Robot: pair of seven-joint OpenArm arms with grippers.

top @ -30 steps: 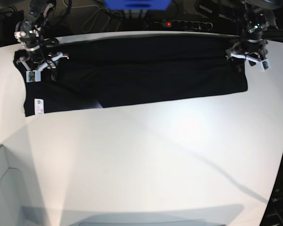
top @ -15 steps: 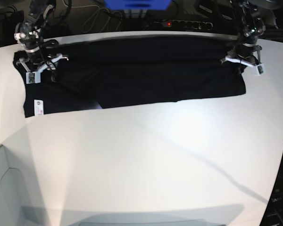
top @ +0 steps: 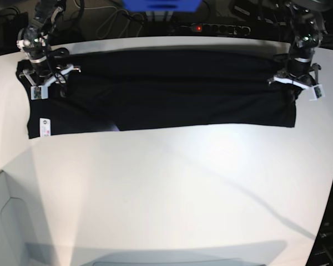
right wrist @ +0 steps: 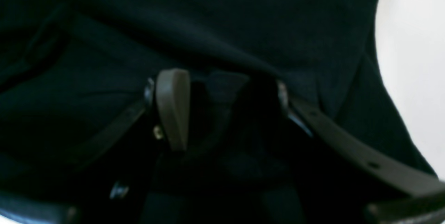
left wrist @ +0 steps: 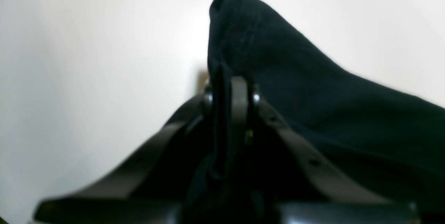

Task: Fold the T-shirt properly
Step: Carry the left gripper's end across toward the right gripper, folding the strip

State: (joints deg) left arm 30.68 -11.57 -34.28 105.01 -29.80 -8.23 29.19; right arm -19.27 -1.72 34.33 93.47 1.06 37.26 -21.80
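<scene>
The T-shirt (top: pixel 166 88) lies as a long black band across the far part of the white table (top: pixel 172 188), running from about 9 o'clock to 3 o'clock in the base view, plain side up. A small white label (top: pixel 44 126) shows at its near corner toward 9 o'clock, and a pale sliver of something lighter peeks out along the near hem just past it; the base view is too coarse to say what it is.

The left gripper (top: pixel 296 84) sits at the 3 o'clock end of the cloth. In the left wrist view its two fingers (left wrist: pixel 238 106) stand pressed together with a fold of black fabric pinched between them, a stitched hem (left wrist: pixel 236 26) rising up toward 12 o'clock above the fingertips and the rest of the shirt draping away toward 4 o'clock over the white table.

The right gripper (top: pixel 44 77) is at the opposite end, near 10 o'clock in the base view, over the sleeve area. In the right wrist view its jaws are spread apart: one tan finger pad (right wrist: pixel 172 107) stands left of centre, the other finger is off toward 3 o'clock, and rumpled black cloth fills the gap between them and most of the picture. The fingers are not clamped on it.

Behind the table at 12 o'clock sit a blue box (top: pixel 161 4) and a power strip (top: pixel 213 27) with a red light.
</scene>
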